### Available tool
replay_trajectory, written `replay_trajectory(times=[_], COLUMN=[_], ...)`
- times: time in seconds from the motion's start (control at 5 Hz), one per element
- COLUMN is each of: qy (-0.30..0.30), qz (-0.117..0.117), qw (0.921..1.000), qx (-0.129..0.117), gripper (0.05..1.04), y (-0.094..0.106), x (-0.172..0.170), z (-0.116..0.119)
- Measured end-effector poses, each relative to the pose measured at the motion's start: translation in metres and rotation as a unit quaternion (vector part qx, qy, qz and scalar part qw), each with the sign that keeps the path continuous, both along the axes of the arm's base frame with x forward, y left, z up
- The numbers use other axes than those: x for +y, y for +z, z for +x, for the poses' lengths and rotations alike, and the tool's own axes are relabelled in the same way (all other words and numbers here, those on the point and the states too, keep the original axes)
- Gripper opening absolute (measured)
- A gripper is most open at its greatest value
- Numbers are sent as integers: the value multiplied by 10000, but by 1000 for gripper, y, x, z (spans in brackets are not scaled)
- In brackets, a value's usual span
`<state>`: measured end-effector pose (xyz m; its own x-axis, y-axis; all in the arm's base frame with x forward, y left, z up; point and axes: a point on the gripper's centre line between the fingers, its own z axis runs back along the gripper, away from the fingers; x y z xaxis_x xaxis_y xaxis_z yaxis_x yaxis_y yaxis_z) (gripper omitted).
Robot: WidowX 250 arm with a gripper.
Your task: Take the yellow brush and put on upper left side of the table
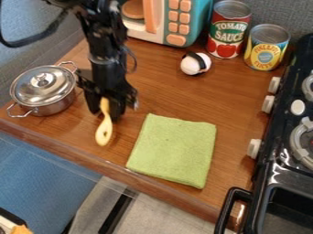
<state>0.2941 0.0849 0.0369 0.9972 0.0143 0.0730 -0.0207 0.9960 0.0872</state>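
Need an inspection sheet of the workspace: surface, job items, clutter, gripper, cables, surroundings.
Surface: brown wood-look table; damage or spills, nothing seen.
Job item: yellow brush at the gripper, holed end toward the table's front edge; grip not certain.
Clutter: lidded metal pot left of the brush; folded green cloth to its right; black-and-white ball-like object; red-labelled can and yellow-labelled can at the back.
Gripper: black, low over the table's left part.
Cables: black cable looping out at upper left, beside the arm.
Surroundings: toy microwave at the back; black stove at right.
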Motion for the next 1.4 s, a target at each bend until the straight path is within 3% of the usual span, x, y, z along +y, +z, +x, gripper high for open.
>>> replay_trajectory(times=[0.2, 0.4, 0.6, 0.8, 1.0, 1.2, 1.4], qy=[272, 569, 648, 556, 430, 382, 404], qz=[-95, 75, 165, 291, 426, 462, 436], qw=[9988, 9975, 9967, 9972, 9976, 9977, 9981], qx=[-394, -417, -469, -400, -321, -330, -177], gripper=[567, 567, 567, 567, 631, 875, 1012], y=[37, 41, 32, 21, 11, 18, 18], x=[19, 42, 60, 77, 85, 91, 97], z=[39, 73, 110, 130, 138, 140, 138])
